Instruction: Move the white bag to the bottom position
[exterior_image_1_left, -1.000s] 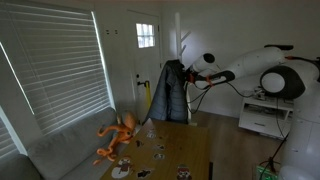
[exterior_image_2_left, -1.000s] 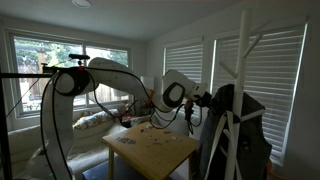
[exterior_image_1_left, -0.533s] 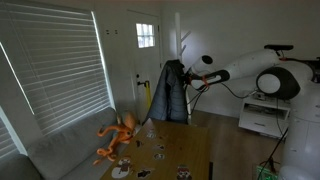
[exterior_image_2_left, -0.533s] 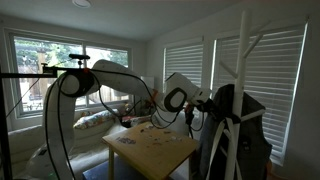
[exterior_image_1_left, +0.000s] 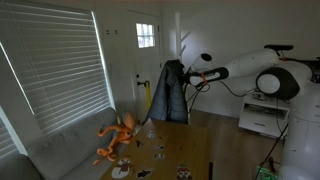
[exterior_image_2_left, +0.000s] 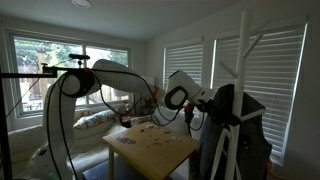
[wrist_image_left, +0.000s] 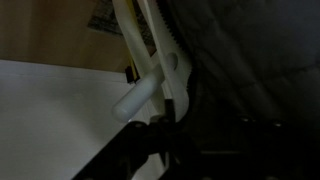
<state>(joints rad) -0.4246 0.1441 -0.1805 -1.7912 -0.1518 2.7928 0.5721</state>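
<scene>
A white coat rack (exterior_image_1_left: 183, 42) stands by the door with a dark garment (exterior_image_1_left: 170, 92) hanging on it; both also show in an exterior view, the rack (exterior_image_2_left: 245, 60) and the garment (exterior_image_2_left: 243, 135). My gripper (exterior_image_1_left: 189, 78) is at the rack, right against the garment, and shows in the other exterior view too (exterior_image_2_left: 211, 107). In the wrist view a white peg (wrist_image_left: 138, 98) and a white ribbed strip (wrist_image_left: 168, 45) sit next to dark fabric (wrist_image_left: 250, 70). My fingers (wrist_image_left: 160, 150) are dark silhouettes. I cannot make out a white bag.
An orange octopus plush (exterior_image_1_left: 118, 136) lies on the grey couch. A low wooden table (exterior_image_1_left: 190, 152) carries small items and also shows in an exterior view (exterior_image_2_left: 155, 146). A white drawer unit (exterior_image_1_left: 262, 118) stands behind the arm. Blinds cover some of the windows.
My gripper has moved down slightly beside the rack and the hanging garment. Nothing else has moved.
</scene>
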